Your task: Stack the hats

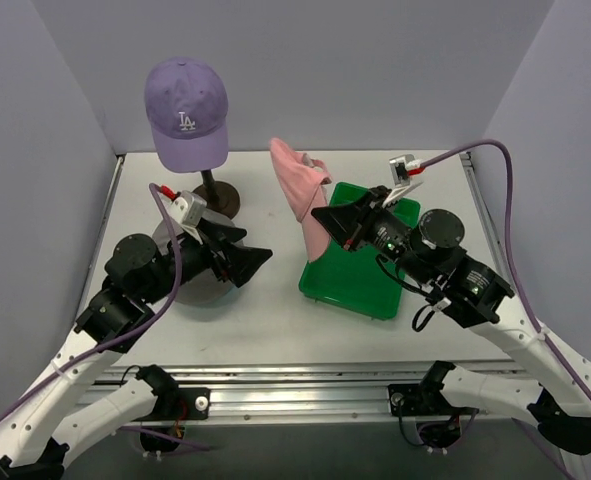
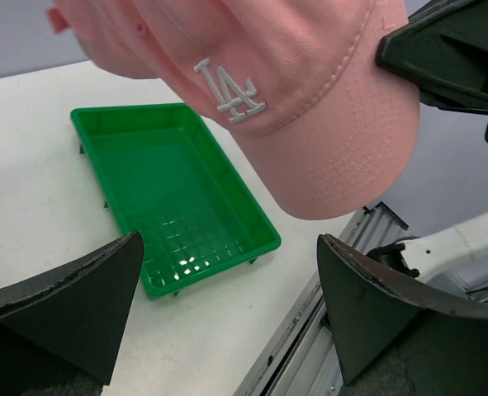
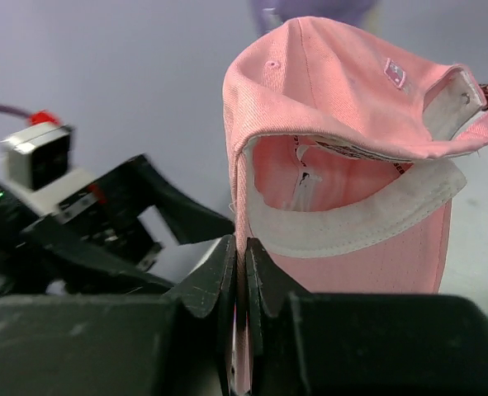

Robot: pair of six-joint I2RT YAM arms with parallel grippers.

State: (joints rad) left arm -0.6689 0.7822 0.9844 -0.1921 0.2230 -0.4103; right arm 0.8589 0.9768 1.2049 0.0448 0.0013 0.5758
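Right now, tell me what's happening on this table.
The right gripper is shut on the edge of the soft pink baseball cap, holding it up near the green rectangular plastic tray. The left gripper is open, facing it, above the grey floppy hat. The lilac LA baseball cap sits on a stand behind.

- We see a white table point(image 1: 275, 320) with a matte top, closed in on three sides.
- The back wall point(image 1: 375, 70) is a plain, pale lilac-grey panel.
- The left wall point(image 1: 35, 150) and right wall point(image 1: 565, 100) match it and meet it at the corners.
- A silver metal rail point(image 1: 305, 385) runs along the table's near edge.
- The light we get is soft and even, with only faint shadows.
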